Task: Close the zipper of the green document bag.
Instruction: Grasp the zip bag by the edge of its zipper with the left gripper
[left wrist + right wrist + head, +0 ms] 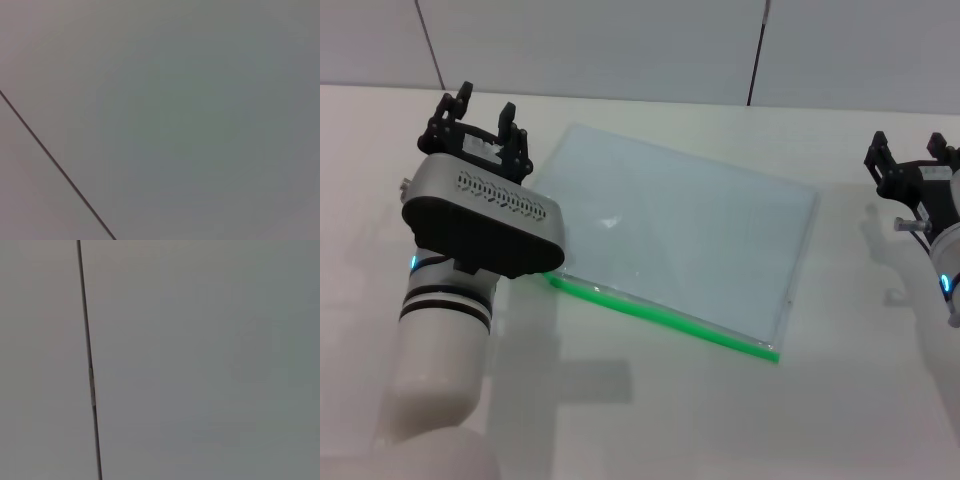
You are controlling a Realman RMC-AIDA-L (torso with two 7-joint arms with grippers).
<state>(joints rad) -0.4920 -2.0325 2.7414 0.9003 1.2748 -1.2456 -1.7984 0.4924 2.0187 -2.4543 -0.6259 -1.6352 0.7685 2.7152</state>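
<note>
White tabletop (720, 430) fills the head view, backed by a pale panelled wall (620, 40). On it the bag (690, 240) lies flat and slightly skewed, between the two arms. Its zipper (665, 315) is seen as a bright green strip along the near long edge, running from beside the left arm to the near right corner.

The left gripper (485, 125) is held just beside the bag's far left corner, its dark fingers raised and apart, with nothing between them. The right gripper (912, 158) is held well apart from the bag near the right edge of the view, its fingers likewise apart and empty.

The bag is judged to be light, thin, limp and slippery, so it may slide or buckle if pulled by one end only. One corner by the zipper is best pinned while the slider is pinched and drawn along.

The slider cannot be made out; it is possibly hidden behind the left wrist. How much of the zipper stands open cannot be told. Only blank wall and a dark seam are shown in both wrist views.
</note>
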